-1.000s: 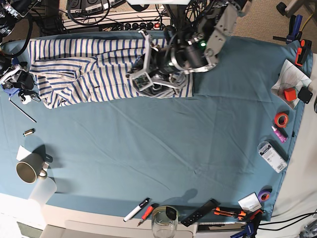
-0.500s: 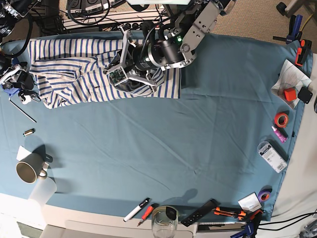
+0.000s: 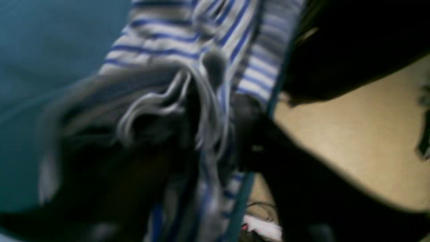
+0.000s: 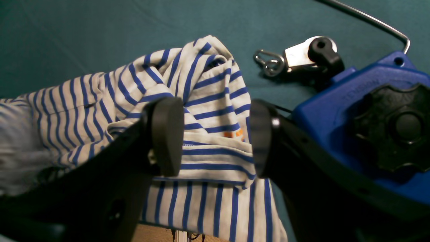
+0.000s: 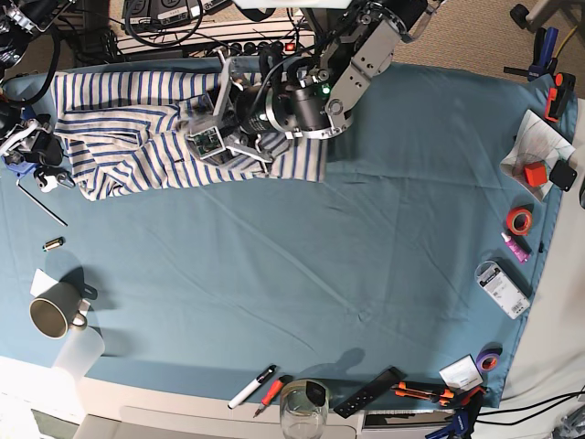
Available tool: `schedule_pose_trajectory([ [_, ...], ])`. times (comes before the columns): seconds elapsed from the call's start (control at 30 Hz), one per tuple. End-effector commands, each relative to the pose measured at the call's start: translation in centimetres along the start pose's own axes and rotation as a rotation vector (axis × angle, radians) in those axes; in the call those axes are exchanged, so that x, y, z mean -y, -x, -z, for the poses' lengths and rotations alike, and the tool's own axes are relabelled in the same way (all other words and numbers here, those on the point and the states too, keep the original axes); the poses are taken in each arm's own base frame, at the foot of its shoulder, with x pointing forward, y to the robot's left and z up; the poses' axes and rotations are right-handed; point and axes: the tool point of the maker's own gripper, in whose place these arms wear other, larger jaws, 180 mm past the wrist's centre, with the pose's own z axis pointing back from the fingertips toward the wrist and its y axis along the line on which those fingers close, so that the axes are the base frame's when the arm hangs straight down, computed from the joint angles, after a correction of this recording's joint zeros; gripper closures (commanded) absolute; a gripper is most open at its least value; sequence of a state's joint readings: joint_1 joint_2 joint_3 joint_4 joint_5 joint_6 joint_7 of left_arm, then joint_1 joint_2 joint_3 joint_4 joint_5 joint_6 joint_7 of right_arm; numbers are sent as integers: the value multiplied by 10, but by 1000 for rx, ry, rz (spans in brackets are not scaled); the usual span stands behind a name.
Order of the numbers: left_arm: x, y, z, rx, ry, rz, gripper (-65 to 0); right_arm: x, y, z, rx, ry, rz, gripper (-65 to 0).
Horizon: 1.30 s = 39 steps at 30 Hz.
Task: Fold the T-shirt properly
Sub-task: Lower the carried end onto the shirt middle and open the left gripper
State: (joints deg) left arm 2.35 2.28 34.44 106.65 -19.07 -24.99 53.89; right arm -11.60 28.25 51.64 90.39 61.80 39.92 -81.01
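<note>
The teal-covered worktop [image 5: 302,265] carries the T-shirt [image 5: 137,137], white with thin blue stripes, bunched along the far edge at the base view's left. Its right end lies under the left gripper [image 5: 208,135]. A small orange mark shows on the striped cloth in the right wrist view, too small to read. The blue clamp [image 4: 362,111] beside the shirt bears raised lettering that cannot be made out.

The right gripper [image 4: 211,137] hangs over the shirt's rumpled end, its fingers [image 4: 166,134] standing wide apart with striped cloth visible between them; the pads look clear of the cloth and grip nothing. In the left wrist view, folds of the shirt bunch close against the left gripper's dark fingers [image 3: 248,134], but the picture is badly blurred. Whether those are apart or clamped on the cloth cannot be told.
</note>
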Motion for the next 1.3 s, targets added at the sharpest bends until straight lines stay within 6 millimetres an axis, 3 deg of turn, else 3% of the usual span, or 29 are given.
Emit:
schedule_pose_trajectory([
  [0.0, 3, -21, -2, 72, 10, -8, -298, 1, -18, -7, 47, 6, -31, -316],
  [0.17, 3, -32, -1, 98, 2, -30, -298, 5, -15, -7, 32, 25, -35, -316],
  [0.23, 5, -34, -4, 81, -2, -22, -270, 5, -16, -7, 34, 25, -36, -316],
  [0.43, 0, -43, -29, 70, -110, -31, 0, 4, -21, -7, 47, 23, -37, -316],
  [0.53, -7, -29, -38, 17, -192, -7, 0, 4, -21, -7, 47, 23, -37, -316],
  [0.63, -7, -3, -42, -61, -218, -15, 0, 4, -21, -7, 48, 23, -37, -316],
  [0.73, -9, 18, -45, -112, -246, -16, -224, 4, -21, -7, 47, 23, -37, -316],
  [0.8, -22, 26, -51, -121, -331, -53, -317, 4, -21, -7, 48, 23, -37, -316],
  [0.9, -41, 33, -60, -153, -449, -77, -325, 4, -21, -7, 47, 23, -37, -316],
  [1.0, -48, 35, -64, -168, -492, -63, -325, 4, -21, -7, 48, 23, -37, -316],
  [1.27, -37, 36, -58, -161, -428, -101, -325, 4, -21, -7, 48, 23, -37, -316],
])
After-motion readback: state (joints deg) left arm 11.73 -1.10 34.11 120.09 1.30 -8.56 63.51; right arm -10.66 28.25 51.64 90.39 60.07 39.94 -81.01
